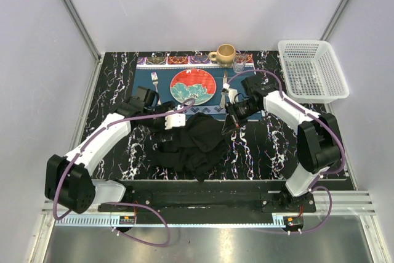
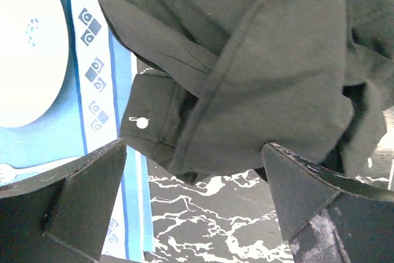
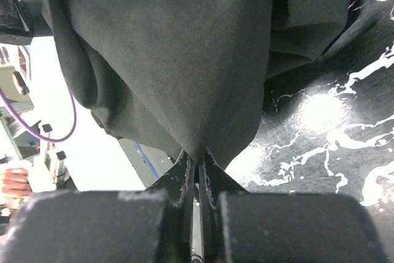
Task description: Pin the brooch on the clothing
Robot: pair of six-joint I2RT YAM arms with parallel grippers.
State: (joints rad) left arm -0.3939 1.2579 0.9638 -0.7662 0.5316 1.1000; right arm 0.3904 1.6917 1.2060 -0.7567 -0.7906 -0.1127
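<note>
Plainly the right gripper (image 3: pixel 198 159) is pinched tight on a fold of the black shirt (image 3: pixel 166 60), the cloth drawn to a peak between its closed jaws. The left gripper (image 2: pixel 194 152) hangs over the shirt's other side, jaws spread wide with nothing between them; a cuff with a small white button (image 2: pixel 142 123) lies just below it. The shirt sits in a crumpled heap on the marbled table (image 1: pixel 258 152), its far edge lapping onto the blue placemat (image 2: pixel 122 84) near the painted plate (image 1: pixel 192 86).

The step in hand seems to be opening the heap so there is a flat patch to pin. It would go best with a gentle lift of the pinched fold, while the left gripper takes an opposite edge and draws the cloth taut without dragging it onto the plate.

No view shows the brooch; the only pale speck is that round button. The collar and front placket are lost in folds, and how many layers the right jaws hold cannot be told.
</note>
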